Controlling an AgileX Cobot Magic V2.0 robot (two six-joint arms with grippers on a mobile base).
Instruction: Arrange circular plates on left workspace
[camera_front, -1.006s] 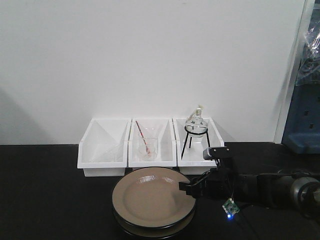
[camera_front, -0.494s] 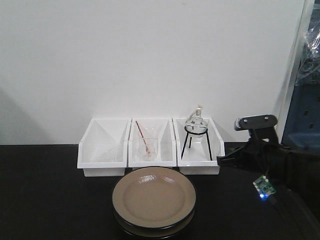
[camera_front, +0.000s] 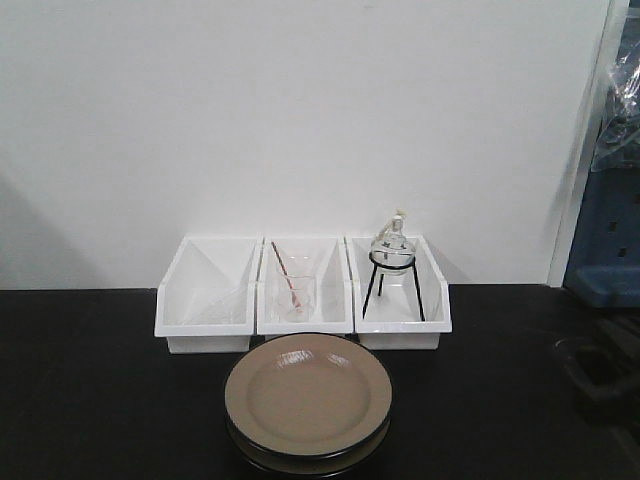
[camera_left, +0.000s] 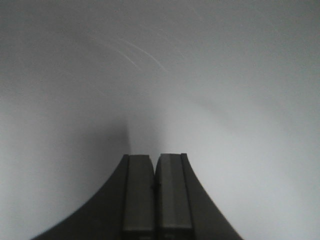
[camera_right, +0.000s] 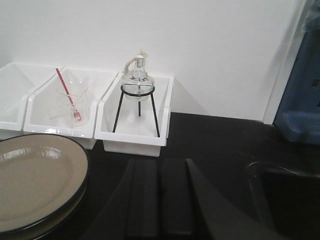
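Note:
Two circular plates (camera_front: 308, 398) lie stacked on the black countertop (camera_front: 80, 380), in front of the white bins; the top one shows its beige face, and the lower one's dark rim (camera_front: 310, 458) peeks out beneath. The right wrist view has the stack (camera_right: 35, 180) at its lower left. My right gripper (camera_right: 160, 162) is shut and empty, hovering over the bare counter to the right of the plates and apart from them. My left gripper (camera_left: 155, 157) is shut with nothing in it, facing a blank grey-white surface. Neither arm appears in the front view.
Three white bins stand against the wall: the left bin (camera_front: 205, 295), a middle bin with a beaker and red rod (camera_front: 295, 290), and a right bin holding a glass flask on a black tripod (camera_front: 393, 265). A recessed black sink (camera_right: 287, 195) lies at the right.
My right arm has pulled away from the plates' right rim, rising and swinging right until it left the front view. The plates have not moved.

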